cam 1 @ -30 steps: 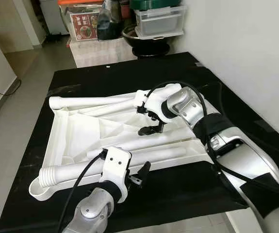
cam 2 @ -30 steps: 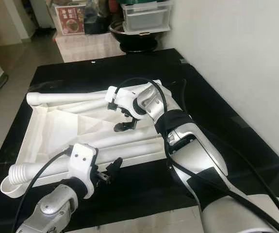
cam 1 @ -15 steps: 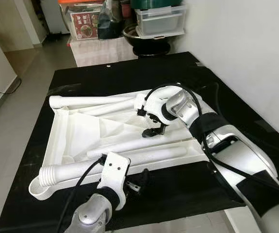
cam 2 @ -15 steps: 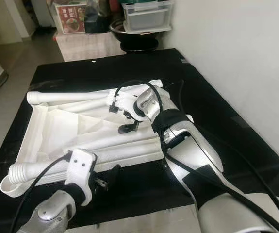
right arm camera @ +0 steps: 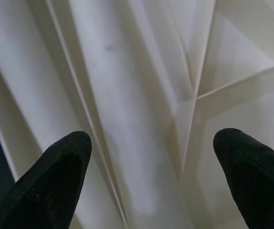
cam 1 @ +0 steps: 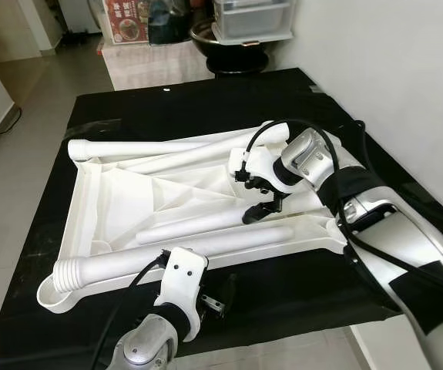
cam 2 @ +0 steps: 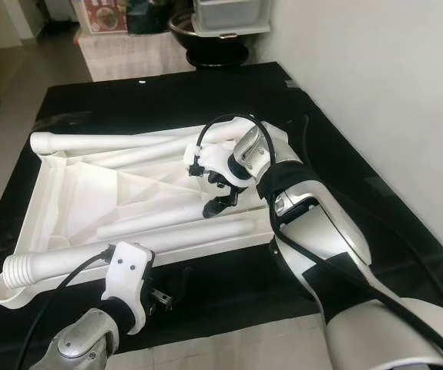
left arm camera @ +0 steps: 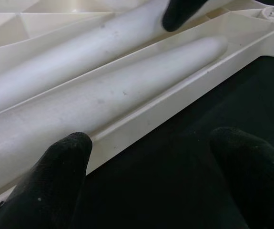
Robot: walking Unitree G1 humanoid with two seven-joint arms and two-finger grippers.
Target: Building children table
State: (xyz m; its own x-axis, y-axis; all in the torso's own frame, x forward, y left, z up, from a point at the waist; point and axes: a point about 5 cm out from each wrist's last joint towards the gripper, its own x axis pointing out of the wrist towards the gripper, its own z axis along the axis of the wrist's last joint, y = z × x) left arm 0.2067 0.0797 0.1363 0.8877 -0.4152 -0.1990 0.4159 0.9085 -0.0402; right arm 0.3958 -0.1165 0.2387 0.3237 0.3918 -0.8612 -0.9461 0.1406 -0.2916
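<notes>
The white plastic tabletop point(cam 1: 129, 208) lies underside-up on the black-covered table point(cam 1: 206, 108), loose round legs point(cam 1: 206, 245) in its ribbed recess; it looks rigid, light and smooth, best grasped by the rim, and the right gripper point(cam 1: 261, 206) above and the left gripper point(cam 1: 219, 297) beside its near rim are both spread and empty.

Cutting off the right arm point(cam 1: 406, 254) at the frame's lower right corner. Losing the left arm point(cam 1: 148, 347) past the bottom edge. Hiding part of the tabletop's point(cam 1: 121, 208) near rim behind the left pincer point(cam 1: 223, 294). Cropping the bins point(cam 1: 252, 19) and carton point(cam 1: 125, 19) at the top edge, print too small for reading. Blurring the legs and tabletop behind the fingertips point(right arm camera: 55, 176) in the right wrist view.
</notes>
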